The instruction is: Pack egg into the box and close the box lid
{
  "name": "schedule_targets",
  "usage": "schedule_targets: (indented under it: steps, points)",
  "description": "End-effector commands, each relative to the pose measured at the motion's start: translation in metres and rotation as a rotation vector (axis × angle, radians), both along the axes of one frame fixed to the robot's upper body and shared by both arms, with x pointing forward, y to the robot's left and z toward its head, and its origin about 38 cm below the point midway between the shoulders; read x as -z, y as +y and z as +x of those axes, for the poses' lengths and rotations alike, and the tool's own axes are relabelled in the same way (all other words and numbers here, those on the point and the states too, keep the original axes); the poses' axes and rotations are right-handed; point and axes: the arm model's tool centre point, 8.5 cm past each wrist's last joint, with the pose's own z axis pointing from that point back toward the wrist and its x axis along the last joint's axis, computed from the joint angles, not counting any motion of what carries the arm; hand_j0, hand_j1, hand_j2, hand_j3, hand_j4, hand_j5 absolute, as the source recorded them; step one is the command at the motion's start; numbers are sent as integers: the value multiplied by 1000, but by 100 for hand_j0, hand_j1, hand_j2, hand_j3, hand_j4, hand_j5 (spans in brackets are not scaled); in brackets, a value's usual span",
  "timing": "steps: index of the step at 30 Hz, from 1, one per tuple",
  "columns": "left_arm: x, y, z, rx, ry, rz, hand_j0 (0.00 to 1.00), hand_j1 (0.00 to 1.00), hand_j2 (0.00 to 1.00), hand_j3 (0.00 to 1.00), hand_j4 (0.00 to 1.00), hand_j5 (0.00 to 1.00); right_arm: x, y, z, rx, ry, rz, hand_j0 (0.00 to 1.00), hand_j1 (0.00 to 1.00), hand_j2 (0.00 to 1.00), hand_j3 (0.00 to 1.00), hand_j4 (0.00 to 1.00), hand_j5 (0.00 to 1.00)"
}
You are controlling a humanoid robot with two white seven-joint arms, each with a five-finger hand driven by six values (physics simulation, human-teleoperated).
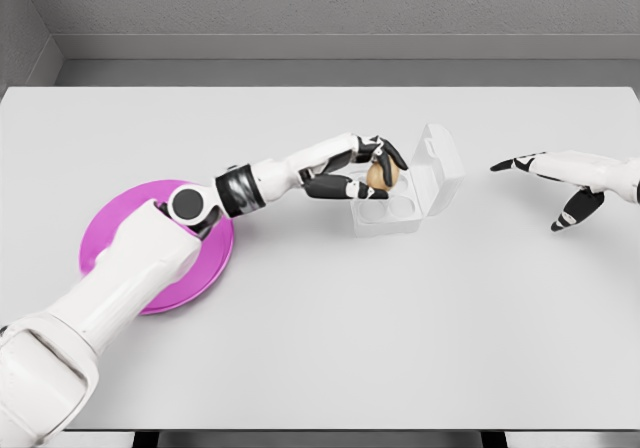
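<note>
My left hand (375,168) reaches across the table from the lower left and is shut on a brown egg (381,174). The egg hangs just above the back-left cell of a clear plastic egg box (390,213). The box's lid (440,163) stands open, tilted up and back on the right side. The front cells of the box look empty. My right hand (560,183) hovers over the table to the right of the box, apart from it, fingers spread and holding nothing.
A round magenta plate (120,233) lies on the white table (400,338) at the left, partly hidden under my left arm. A grey wall runs behind the table's far edge.
</note>
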Motion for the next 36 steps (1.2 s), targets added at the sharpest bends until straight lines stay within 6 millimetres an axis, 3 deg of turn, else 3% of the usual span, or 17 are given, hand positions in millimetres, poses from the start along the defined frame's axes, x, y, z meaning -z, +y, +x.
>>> schedule_targets:
  steps: [1, 6, 26, 36]
  points:
    - [7, -1, 3, -20, 29, -2, 34, 34, 34, 34, 34, 34, 0, -1, 0, 2, 2, 3, 100, 100, 100, 100, 100, 100]
    - [18, 0, 6, -49, 63, 1, 34, 34, 34, 34, 34, 34, 0, -1, 0, 2, 2, 3, 100, 100, 100, 100, 100, 100]
    - [17, -3, 5, -44, 62, -4, 34, 34, 34, 34, 34, 34, 0, -2, -1, 1, 4, -4, 100, 100, 100, 100, 100, 100]
    - [26, -6, -1, -43, 86, -12, 35, 35, 35, 35, 35, 35, 0, -1, -1, 0, 3, -3, 100, 100, 100, 100, 100, 100]
